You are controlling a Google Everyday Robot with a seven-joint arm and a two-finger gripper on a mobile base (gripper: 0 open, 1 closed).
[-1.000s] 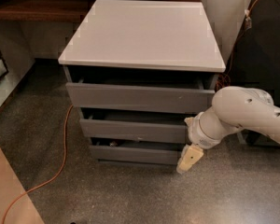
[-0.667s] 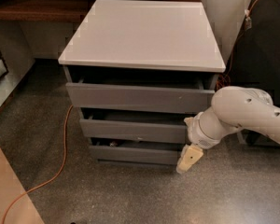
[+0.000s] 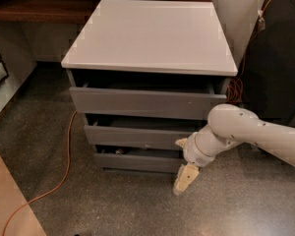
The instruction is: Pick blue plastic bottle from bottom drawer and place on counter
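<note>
The hand has sunk over the last second: it now hangs low before the right end of the bottom drawer (image 3: 137, 162), but the pick has not begun. It is wide open. A small pale glimpse in the drawer's narrow gap may be the bottle (image 3: 119, 151); we cannot be sure. That gap looks too tight to reach through. The desk (image 3: 152, 33) awaits above, and an orange cable (image 3: 69, 146) trails on the floor to the left.

Smooth white arm (image 3: 265, 134) — rounded, tubular, a few dark specks — ending in a cream pincer (image 3: 186, 177) below the front-right corner of the worktop (image 3: 152, 33)
</note>
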